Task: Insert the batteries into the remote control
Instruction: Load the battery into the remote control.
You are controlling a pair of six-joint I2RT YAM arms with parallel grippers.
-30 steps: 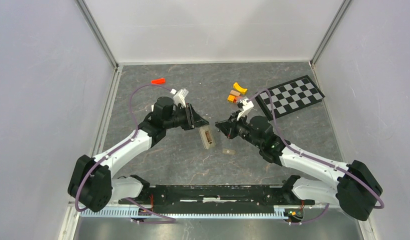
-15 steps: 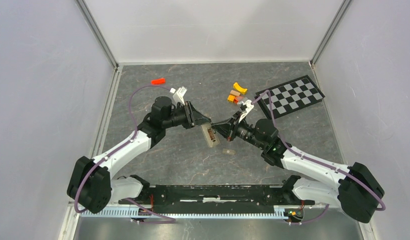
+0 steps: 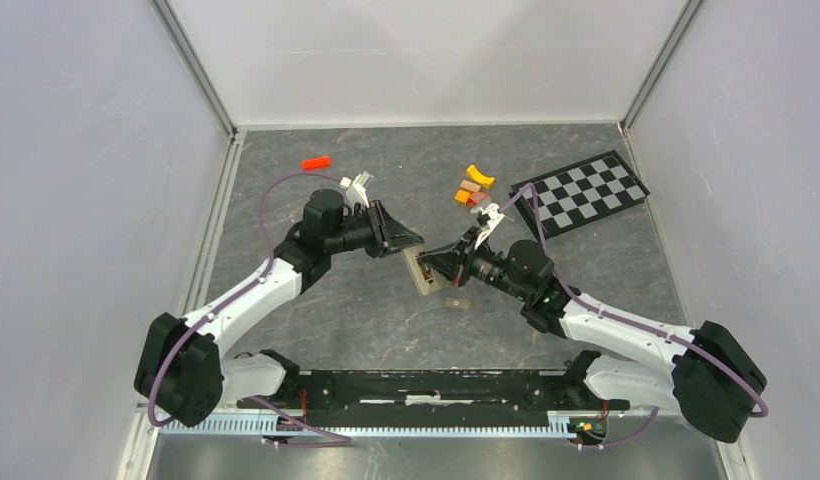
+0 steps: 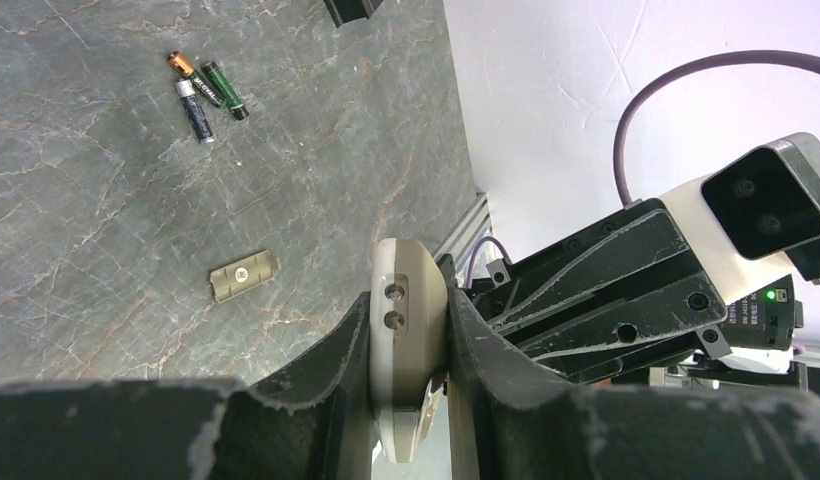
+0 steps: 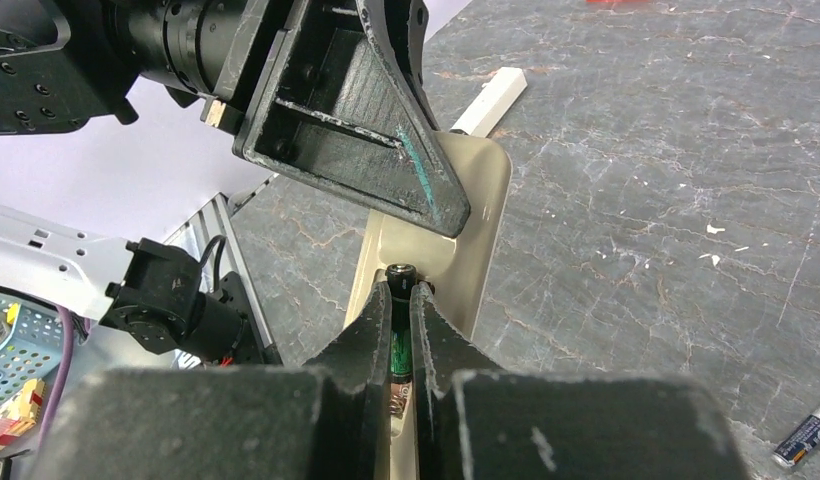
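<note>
**Two-arm stage, battery at the remote.** The left gripper (image 4: 407, 312) is clenched on the remote control (image 4: 404, 365), one finger against its back, the other against its front. The remote is held tilted and reaches past the fingertips toward the right gripper (image 5: 400, 298).

The right gripper grasps one battery (image 5: 399, 345), a dark, green-tinted cylinder pinched between narrowly set fingers. The battery's front end meets the tan back of the remote just ahead of the fingertips, directly beneath the left gripper's finger. Whether it sits in the recess cannot be told.

Three loose batteries (image 4: 204, 90) lie together on the counter (image 4: 96, 210), well ahead of the left gripper and to its left. A tan battery cover (image 4: 244, 276) lies flat, nearer, just left of that gripper's fingers.

A white bar (image 5: 491, 98) lies on the counter beyond the remote. Orange and yellow blocks (image 3: 471, 188) and a checkerboard (image 3: 581, 192) lie behind the right gripper. A red piece (image 3: 316, 162) lies beyond the left gripper.
</note>
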